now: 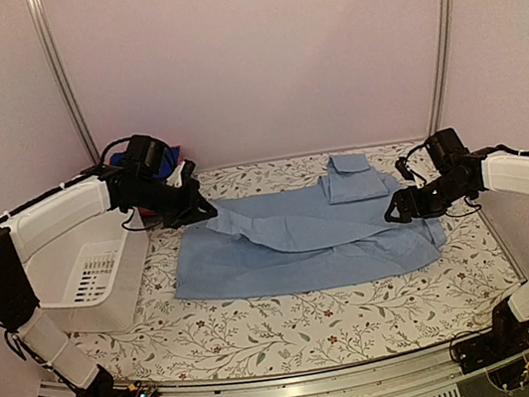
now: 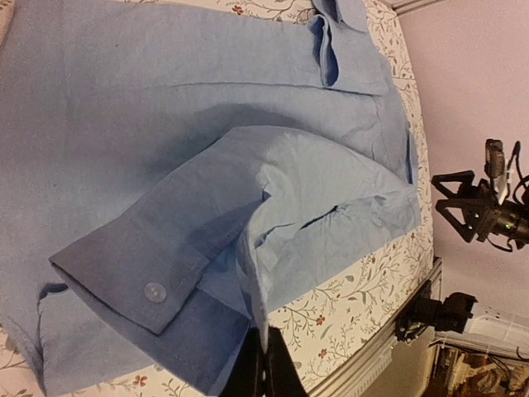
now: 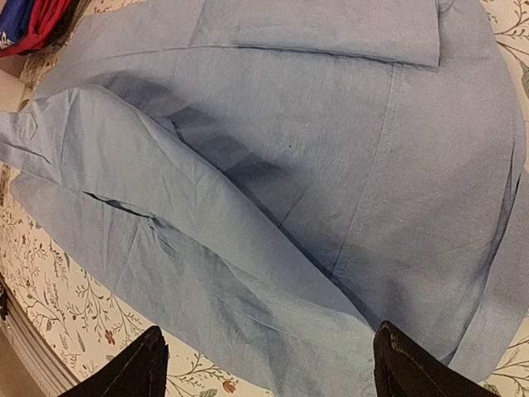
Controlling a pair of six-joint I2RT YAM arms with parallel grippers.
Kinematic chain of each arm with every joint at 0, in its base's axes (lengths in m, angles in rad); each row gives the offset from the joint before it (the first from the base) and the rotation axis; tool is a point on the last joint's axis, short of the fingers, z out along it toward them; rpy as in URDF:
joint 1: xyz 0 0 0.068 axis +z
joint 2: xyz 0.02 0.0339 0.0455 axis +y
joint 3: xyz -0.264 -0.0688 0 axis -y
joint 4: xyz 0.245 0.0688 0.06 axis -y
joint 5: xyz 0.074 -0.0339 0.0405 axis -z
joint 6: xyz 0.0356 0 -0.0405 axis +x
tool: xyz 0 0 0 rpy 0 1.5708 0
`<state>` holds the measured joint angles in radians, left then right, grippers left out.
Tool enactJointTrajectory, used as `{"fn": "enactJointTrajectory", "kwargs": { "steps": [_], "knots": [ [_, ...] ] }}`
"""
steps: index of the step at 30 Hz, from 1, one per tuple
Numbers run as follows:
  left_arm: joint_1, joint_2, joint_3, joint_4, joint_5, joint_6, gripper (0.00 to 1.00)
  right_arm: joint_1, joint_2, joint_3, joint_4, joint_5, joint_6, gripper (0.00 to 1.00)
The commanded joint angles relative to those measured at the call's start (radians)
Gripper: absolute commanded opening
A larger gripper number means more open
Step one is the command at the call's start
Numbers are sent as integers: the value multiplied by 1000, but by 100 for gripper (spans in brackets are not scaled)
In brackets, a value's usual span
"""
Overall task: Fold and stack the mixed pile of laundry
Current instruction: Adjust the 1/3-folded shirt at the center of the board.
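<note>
Left of the left claw (image 1: 198, 212) sits the white slotted basket (image 1: 96, 276) on the flowered table (image 1: 295, 330). Just behind that claw a heap of royal-blue and red cloth (image 1: 170, 160) lies toward the far left corner. The left claw is clenched, its fingers (image 2: 266, 372) pressed together on a fold of the pale-blue shirt (image 1: 302, 243) at the garment's far left corner. From the pinch a ridge of cloth slopes down and runs off to the claw's right. A cuff (image 2: 140, 281) with one pale button (image 2: 154, 291) lies folded just beside the fingertips.

The shirt is spread between the two claws, its long axis running left to right across the table, from the left claw to beneath the right one. A folded flap (image 1: 352, 177), sleeve or collar I cannot tell, points toward the far side, behind and left of the right claw (image 1: 399, 207). The right claw is released, jaws wide apart, above the shirt's right end. In its wrist view both fingers (image 3: 136, 368) frame the near edge of the cloth; whether they touch it I cannot tell.
</note>
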<state>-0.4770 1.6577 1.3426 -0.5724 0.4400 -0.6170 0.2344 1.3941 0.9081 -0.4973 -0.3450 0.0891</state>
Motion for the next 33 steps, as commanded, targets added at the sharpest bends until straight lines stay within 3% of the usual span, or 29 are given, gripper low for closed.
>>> {"fn": "enactJointTrajectory", "kwargs": {
  "steps": [1, 6, 12, 15, 19, 26, 29, 33],
  "knots": [
    [61, -64, -45, -113, 46, 86, 0, -2, -27, -23, 0, 8, 4, 84],
    [90, -81, -17, -28, 166, 40, 0, 33, -45, -26, 21, 5, -33, 85],
    [23, 83, 219, 14, 193, -4, 0, 83, -236, -130, 205, 28, 0, 84],
    [-1, 180, 355, 18, 178, -25, 0, 87, -324, -165, 269, -5, 22, 77],
    [-13, 267, 514, 40, 185, -55, 0, 118, -402, -236, 343, -65, 61, 58],
    [-18, 419, 818, 65, 213, -110, 0, 327, -256, -245, 466, 81, 95, 42],
    [-29, 473, 912, 101, 247, -137, 0, 358, -183, -252, 544, 159, 105, 34],
    [-48, 507, 942, 147, 290, -169, 0, 364, -48, -234, 641, 231, 86, 31]
  ]
}}
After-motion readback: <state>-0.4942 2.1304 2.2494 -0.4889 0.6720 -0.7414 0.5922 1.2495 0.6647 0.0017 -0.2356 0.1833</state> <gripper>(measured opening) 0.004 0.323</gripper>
